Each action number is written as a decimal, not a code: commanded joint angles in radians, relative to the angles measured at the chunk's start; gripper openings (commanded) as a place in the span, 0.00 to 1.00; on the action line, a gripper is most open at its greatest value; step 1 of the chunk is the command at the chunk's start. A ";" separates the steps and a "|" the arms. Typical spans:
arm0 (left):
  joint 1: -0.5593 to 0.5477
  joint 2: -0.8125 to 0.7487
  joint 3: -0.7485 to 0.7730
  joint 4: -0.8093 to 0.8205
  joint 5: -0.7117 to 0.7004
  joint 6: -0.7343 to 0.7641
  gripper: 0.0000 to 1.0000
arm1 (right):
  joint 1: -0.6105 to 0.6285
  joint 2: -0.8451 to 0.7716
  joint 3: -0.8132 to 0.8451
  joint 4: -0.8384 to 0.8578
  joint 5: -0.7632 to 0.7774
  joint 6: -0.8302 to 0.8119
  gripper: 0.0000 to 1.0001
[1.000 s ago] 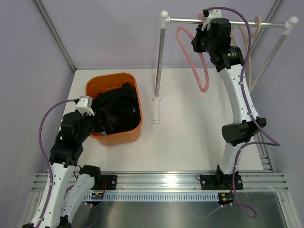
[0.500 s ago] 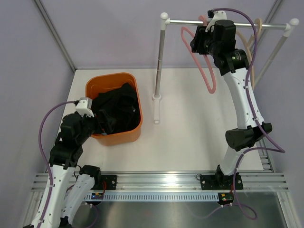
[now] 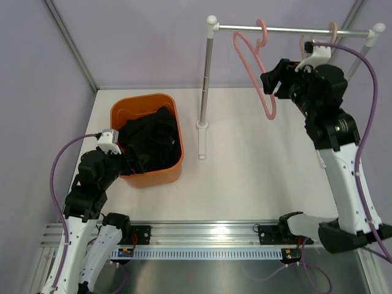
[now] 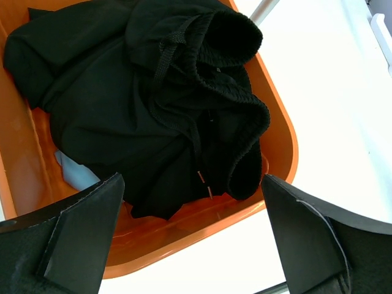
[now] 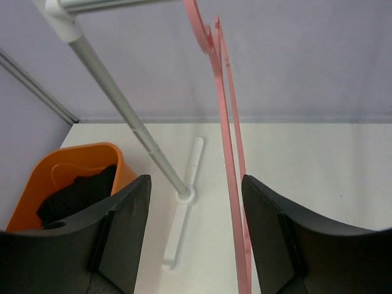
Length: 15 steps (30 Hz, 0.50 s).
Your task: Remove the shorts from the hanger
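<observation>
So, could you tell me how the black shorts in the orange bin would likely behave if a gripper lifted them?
Probably floppy: the black shorts lie crumpled in folds, so they would likely drape and sag. The drawstring would probably dangle. They look fairly thick, so perhaps not featherlight.

Left arm (image 3: 68,236) and right arm (image 3: 346,177): white links, black joint housings, a looping purple cable (image 3: 52,174) each, and matte black, wedge-shaped fingers (image 4: 79,233).
</observation>
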 commanded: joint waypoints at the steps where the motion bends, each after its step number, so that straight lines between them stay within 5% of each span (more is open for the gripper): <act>1: -0.014 0.011 -0.007 0.042 0.003 0.004 0.99 | -0.003 -0.189 -0.226 0.161 -0.078 0.065 0.71; 8: -0.063 0.025 -0.009 0.043 0.000 0.002 0.99 | -0.001 -0.427 -0.522 0.158 -0.155 0.122 0.85; 9: -0.071 0.025 -0.009 0.042 -0.002 0.002 0.99 | -0.003 -0.460 -0.544 0.149 -0.161 0.127 0.99; 15: -0.089 0.043 -0.010 0.045 -0.006 -0.001 0.99 | -0.003 -0.562 -0.687 0.155 -0.192 0.167 1.00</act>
